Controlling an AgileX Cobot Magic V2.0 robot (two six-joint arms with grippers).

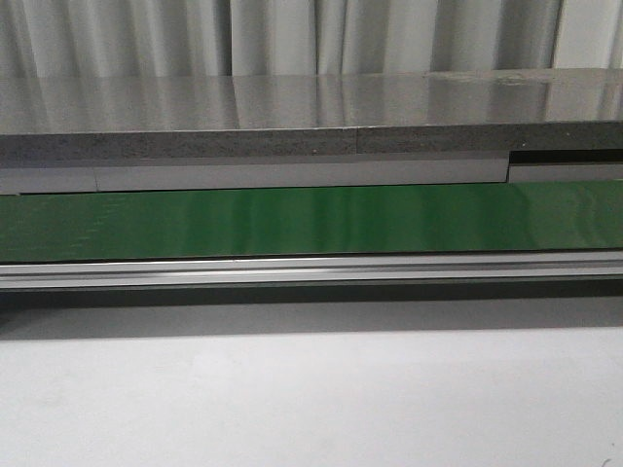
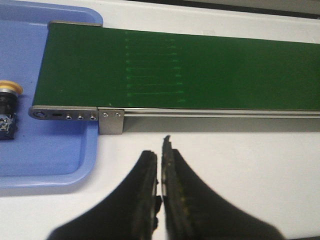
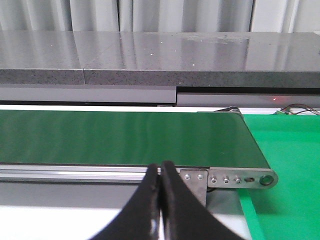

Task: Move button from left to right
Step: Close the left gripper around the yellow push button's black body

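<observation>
Up front we look low and level across the white worktop [image 1: 311, 399] at the green conveyor belt [image 1: 311, 219], which both wrist views share, the left angled down near its blue-tray [image 2: 45, 165] end, the right low near its other end.

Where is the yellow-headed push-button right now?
Only the left wrist view shows the yellow-headed push-button with a dark blocky body: it lies in the blue plastic tray, beside the end of the green conveyor belt.
</observation>
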